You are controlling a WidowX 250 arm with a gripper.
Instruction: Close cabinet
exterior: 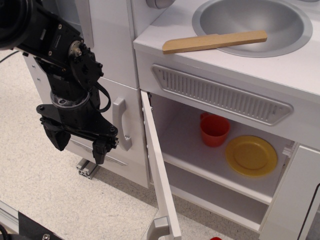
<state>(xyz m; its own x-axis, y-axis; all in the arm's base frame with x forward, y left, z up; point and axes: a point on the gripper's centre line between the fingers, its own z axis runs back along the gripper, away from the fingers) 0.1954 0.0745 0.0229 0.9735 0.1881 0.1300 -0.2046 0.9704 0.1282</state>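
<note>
Arm segments, black and jointed, are seen descending from the upper left, with the wrist bent so that the gripper is pointed downward toward the floor. Jaws are held spread apart, with clear space between the two dark fingers; nothing is held and nothing is touched. The gripper is positioned in front of the taller door, just left of its curved grey handle. The cabinet is found to the right, under the counter, with its door swung wide open toward the viewer and its handle seen at the lower edge. On the shelf inside, a red cup and a yellow plate are set side by side. A wooden spatula is laid across the rim of the sink above.
</note>
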